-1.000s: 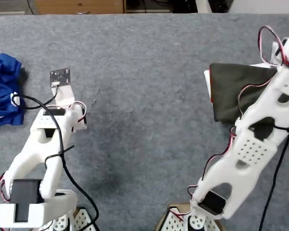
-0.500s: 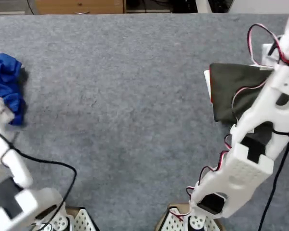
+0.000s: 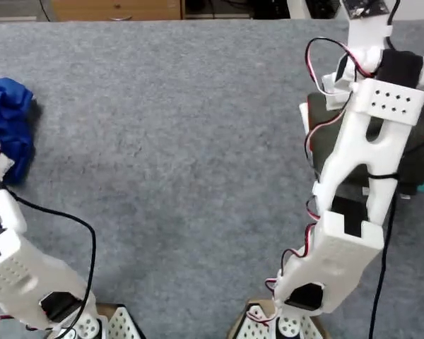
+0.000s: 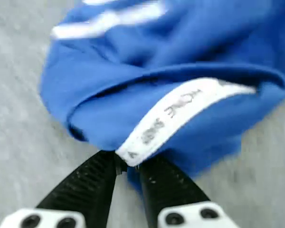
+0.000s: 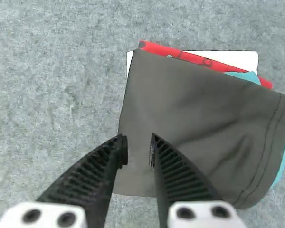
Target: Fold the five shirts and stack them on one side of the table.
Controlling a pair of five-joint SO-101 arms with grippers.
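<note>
Pinching the blue shirt (image 4: 180, 61) at far left, the left gripper (image 4: 128, 164) is clenched; the right gripper (image 5: 136, 148) hangs slightly parted over the dark shirt (image 5: 199, 118).

You are looking at five shirts: one blue shirt (image 3: 7, 116) lying crumpled, and four folded ones sitting in a single stack, a dark grey shirt (image 5: 199, 123), red shirt (image 5: 194, 58), white shirt (image 5: 228, 57) and teal shirt (image 5: 244, 77). Two arms, a left arm (image 3: 21, 261) and a right arm (image 3: 353, 205), are sharing one table (image 3: 184, 141).

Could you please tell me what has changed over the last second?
The left gripper swung left across the table to the blue shirt and closed on its edge. The right arm stretched farther over the folded stack, right gripper open. The stack stayed put.
</note>
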